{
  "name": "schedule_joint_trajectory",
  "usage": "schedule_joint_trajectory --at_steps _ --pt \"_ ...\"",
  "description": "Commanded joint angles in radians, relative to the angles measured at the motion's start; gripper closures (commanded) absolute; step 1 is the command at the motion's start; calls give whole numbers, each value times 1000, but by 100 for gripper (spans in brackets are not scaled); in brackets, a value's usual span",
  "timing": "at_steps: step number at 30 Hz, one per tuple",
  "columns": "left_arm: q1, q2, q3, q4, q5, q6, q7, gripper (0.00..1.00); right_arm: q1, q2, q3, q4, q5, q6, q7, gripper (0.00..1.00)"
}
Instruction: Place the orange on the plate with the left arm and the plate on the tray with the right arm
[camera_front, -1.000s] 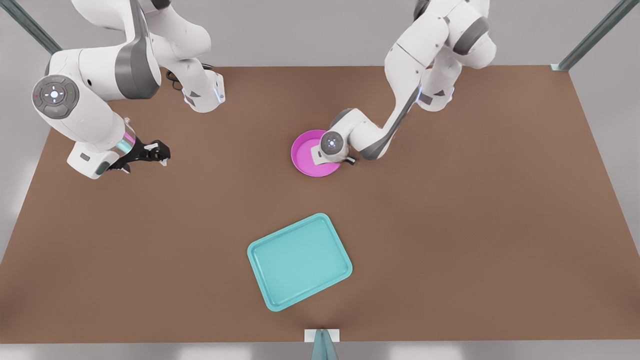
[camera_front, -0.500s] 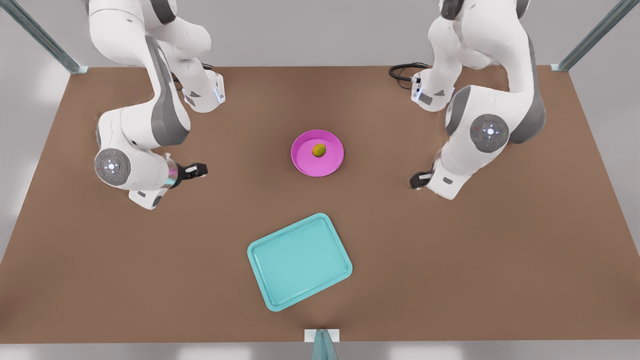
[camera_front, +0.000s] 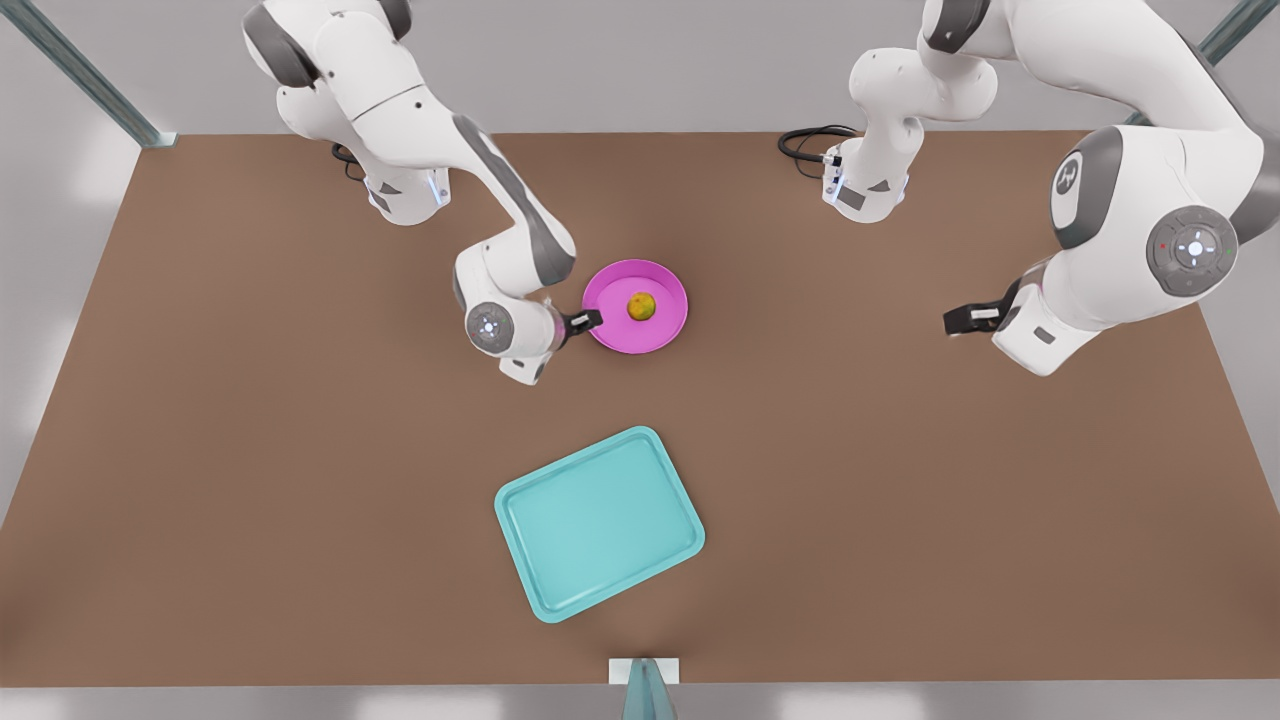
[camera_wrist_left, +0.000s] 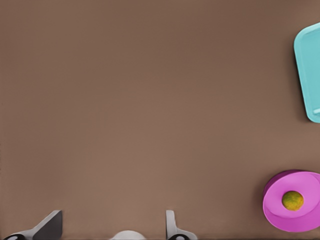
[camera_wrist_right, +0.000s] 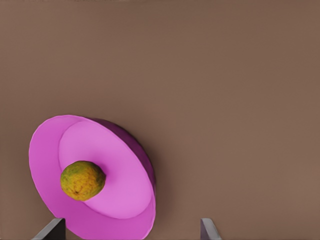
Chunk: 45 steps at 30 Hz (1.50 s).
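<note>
The orange (camera_front: 641, 305) lies in the middle of the pink plate (camera_front: 612, 335), which rests on the brown table. My right gripper (camera_front: 583, 320) is low at the plate's rim, on the front view's left side. In the right wrist view it (camera_wrist_right: 131, 225) is open, its fingertips wide apart on either side of the plate's (camera_wrist_right: 115, 165) near rim, with the orange (camera_wrist_right: 82, 180) just beyond. My left gripper (camera_front: 958, 320) hangs open far to the front view's right, holding nothing. Its wrist view shows the spread fingers (camera_wrist_left: 50, 227), the distant plate (camera_wrist_left: 280, 215) and orange (camera_wrist_left: 292, 200). The teal tray (camera_front: 598, 522) lies nearer the front edge.
A black cable (camera_front: 805, 145) is coiled by the arm base at the back on the front view's right. Metal frame posts stand at the table's corners and at its front edge (camera_front: 645, 690). A corner of the tray (camera_wrist_left: 310, 70) shows in the left wrist view.
The left arm pulled away from the plate to the front view's right, leaving the orange on it. The right arm swung in from the front view's left to the plate's rim.
</note>
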Motion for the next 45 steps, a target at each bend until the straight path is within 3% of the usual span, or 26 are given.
schedule_joint_trajectory --at_steps 1,4,8,24,26,28,33,35,45 --pt "-1 -1 0 1 4 -32 217 0 -5 10 -1 3 30 24 -4 0" --pt "1 -6 2 1 1 -35 217 0 -10 13 -26 7 29 -91 -94 0" --pt "-1 -6 2 1 1 -35 215 0 -10 113 -26 46 30 -95 -274 0" --pt "-2 -6 -1 1 -1 -35 207 0 52 266 -21 124 36 -79 -321 0" --pt "-2 -7 -3 1 -2 -43 207 0 52 266 -21 126 36 -79 -321 21" --pt "-2 -10 -4 1 -2 -46 207 0 65 274 -20 138 38 -79 -321 31" --pt "-2 -10 -4 1 -2 -52 207 0 67 289 -9 161 44 -79 -321 31" --pt "-2 -10 -4 1 -12 -52 207 0 67 303 -1 178 44 -80 -320 41" --pt "-2 -7 -3 1 -12 -52 209 0 73 312 8 198 44 -80 -317 68"
